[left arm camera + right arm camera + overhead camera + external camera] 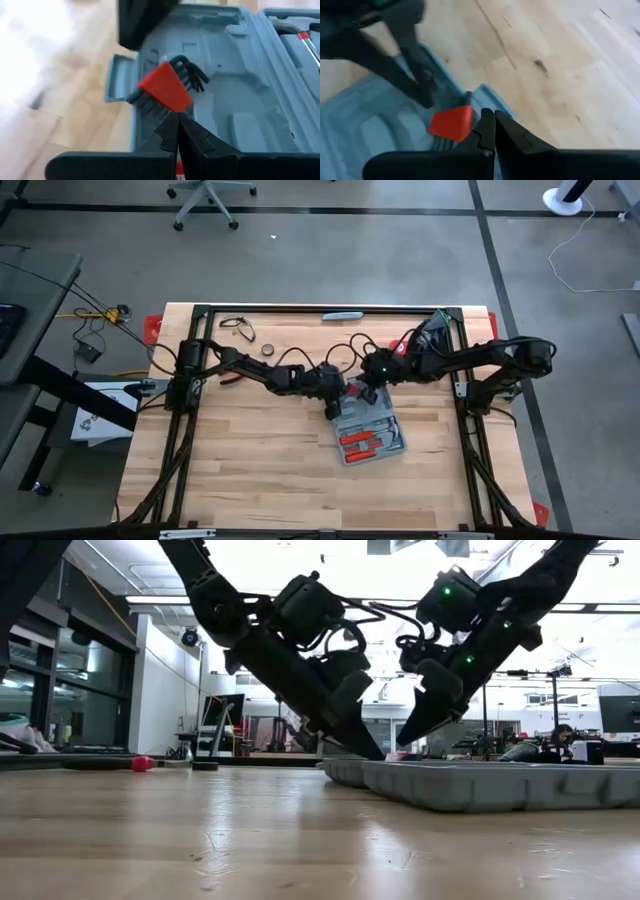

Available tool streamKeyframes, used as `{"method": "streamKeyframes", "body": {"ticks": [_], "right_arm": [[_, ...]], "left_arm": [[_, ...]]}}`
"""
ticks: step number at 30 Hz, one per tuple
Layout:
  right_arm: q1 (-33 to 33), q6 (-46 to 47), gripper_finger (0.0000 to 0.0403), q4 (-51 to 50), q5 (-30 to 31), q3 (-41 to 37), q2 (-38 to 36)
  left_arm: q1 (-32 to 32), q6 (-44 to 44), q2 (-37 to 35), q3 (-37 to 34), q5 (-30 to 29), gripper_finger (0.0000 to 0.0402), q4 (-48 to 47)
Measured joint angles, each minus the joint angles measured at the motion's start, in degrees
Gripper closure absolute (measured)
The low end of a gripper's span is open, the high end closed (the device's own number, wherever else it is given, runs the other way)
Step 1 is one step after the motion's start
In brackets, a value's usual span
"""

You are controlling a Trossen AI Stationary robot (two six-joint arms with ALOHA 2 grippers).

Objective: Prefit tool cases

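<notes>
The blue-grey tool case (372,435) lies open on the table, with red-handled tools (356,443) in one half. In the other half (235,95) lies a red holder of black hex keys (164,89), close to the case's latch (117,80). My left gripper (177,119) is shut, slants down into this half and ends at the holder's near edge. My right gripper (491,119) is shut too and comes from the other side, its tip next to the same red holder (451,123). In the low view both tips (376,753) (406,742) stand close together over the case's far end. My left gripper's shut fingertips (172,122) stand right at the red holder's lower edge (172,107), slanting down from the table's left; I cannot tell whether they touch it. My right gripper's shut tip stands beside the holder's corner (467,120); I cannot tell whether it touches it.
Near the table's far edge lie a slim grey-blue bar (343,315), a dark wire-like tool (236,326) and a small round thing (268,350). A red-tipped tool (230,379) lies by the left arm. Bare wood stretches along the near side (260,480).
</notes>
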Motion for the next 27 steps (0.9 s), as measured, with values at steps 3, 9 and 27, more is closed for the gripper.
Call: {"method": "streamKeyframes", "body": {"ticks": [3,9,27], "right_arm": [[1.4,0.6,0.0403,0.1,-0.2,0.0,0.0],[3.3,2.0,0.0403,-1.2,1.1,0.0,0.1],[9.0,5.6,0.0403,-3.0,4.1,0.0,0.1]], "left_arm": [[0.0,0.2,-0.2,0.0,-0.2,0.0401,-0.3],[0.0,0.9,-0.2,0.0,-1.5,0.0401,-0.5],[3.9,7.7,0.8,6.0,1.1,0.0401,-0.6]]}}
